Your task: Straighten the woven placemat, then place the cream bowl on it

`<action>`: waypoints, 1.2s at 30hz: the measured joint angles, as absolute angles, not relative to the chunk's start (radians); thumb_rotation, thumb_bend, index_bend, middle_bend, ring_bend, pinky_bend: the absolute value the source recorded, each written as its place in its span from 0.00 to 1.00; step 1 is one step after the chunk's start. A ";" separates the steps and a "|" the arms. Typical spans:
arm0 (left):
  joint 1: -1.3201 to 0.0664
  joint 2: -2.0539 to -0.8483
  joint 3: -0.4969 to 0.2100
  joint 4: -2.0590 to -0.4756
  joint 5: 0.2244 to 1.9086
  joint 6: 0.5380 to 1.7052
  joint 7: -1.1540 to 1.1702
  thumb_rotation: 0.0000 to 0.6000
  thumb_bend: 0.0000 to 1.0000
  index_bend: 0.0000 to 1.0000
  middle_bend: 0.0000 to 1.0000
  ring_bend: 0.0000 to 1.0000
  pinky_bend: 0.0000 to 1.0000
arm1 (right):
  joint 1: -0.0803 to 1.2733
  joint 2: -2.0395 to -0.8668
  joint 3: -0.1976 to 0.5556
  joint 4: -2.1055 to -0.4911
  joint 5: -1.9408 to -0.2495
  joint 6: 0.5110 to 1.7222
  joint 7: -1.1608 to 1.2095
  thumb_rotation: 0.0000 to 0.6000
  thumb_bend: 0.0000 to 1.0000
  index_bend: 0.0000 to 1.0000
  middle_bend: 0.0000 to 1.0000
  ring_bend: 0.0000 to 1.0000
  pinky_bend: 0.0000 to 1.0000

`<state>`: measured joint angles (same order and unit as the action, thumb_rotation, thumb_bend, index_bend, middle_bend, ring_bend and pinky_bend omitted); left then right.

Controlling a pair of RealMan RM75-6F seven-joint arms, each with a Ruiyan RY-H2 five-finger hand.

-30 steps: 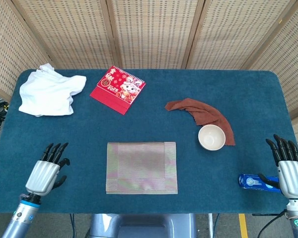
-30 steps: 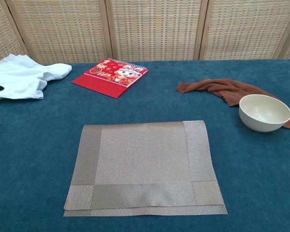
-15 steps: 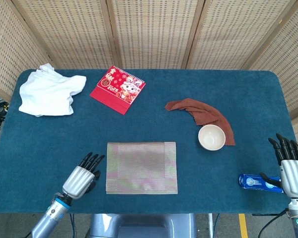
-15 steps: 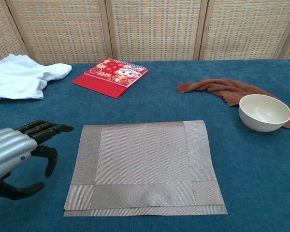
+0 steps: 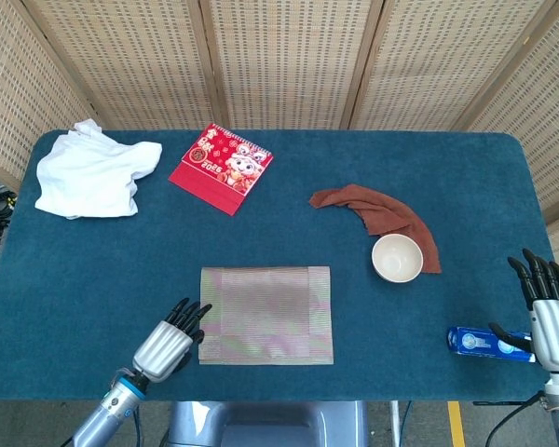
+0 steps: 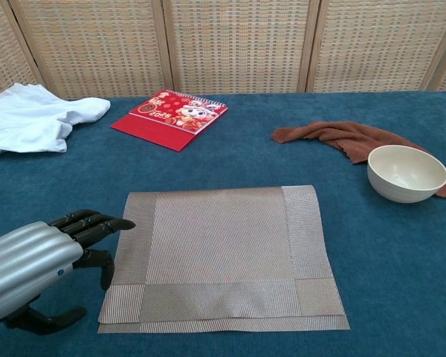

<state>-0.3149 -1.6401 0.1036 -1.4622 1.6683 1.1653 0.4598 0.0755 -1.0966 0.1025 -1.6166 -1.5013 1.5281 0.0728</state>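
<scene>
Left robot hand point(image 6: 31, 262) at placemat point(image 6: 221, 253) left edge, fingers spread

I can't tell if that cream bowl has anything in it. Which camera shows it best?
The chest view: the round cream bowl looks large there, showing its rim, outer wall and part of an inside with nothing visible in it. The head view shows the same bowl smaller, from straight above, its whole inside bare, beside the brown cloth.

The left hand point(image 6: 30, 260) has a ribbed silver-grey metallic back and slim black fingers point(image 6: 97, 222). Its wrist in the head view is a grey cylinder with a blue ring. The right hand point(image 5: 552, 321) matches: silver ribbed shell, black fingers point(image 5: 538, 275).
</scene>
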 measured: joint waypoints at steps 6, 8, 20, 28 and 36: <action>-0.315 -1.658 0.112 -1.456 1.661 1.158 0.475 1.00 0.34 0.43 0.00 0.00 0.00 | 0.073 -1.094 0.106 -1.618 -1.500 1.534 0.084 1.00 0.25 0.12 0.00 0.00 0.00; -0.314 -1.666 0.113 -1.450 1.655 1.155 0.477 1.00 0.34 0.44 0.00 0.00 0.00 | 0.073 -1.092 0.107 -1.619 -1.500 1.534 0.088 1.00 0.25 0.12 0.00 0.00 0.00; -0.314 -1.708 0.115 -1.419 1.648 1.160 0.476 1.00 0.39 0.48 0.00 0.00 0.00 | 0.071 -1.090 0.108 -1.619 -1.501 1.537 0.099 1.00 0.25 0.12 0.00 0.00 0.00; -0.311 -1.723 0.115 -1.406 1.648 1.174 0.470 1.00 0.40 0.49 0.00 0.00 0.00 | 0.071 -1.092 0.107 -1.620 -1.503 1.537 0.096 1.00 0.25 0.12 0.00 0.00 0.00; -0.310 -1.740 0.112 -1.385 1.647 1.181 0.477 1.00 0.41 0.52 0.00 0.00 0.00 | 0.072 -1.092 0.107 -1.620 -1.503 1.537 0.096 1.00 0.25 0.12 0.00 0.00 0.00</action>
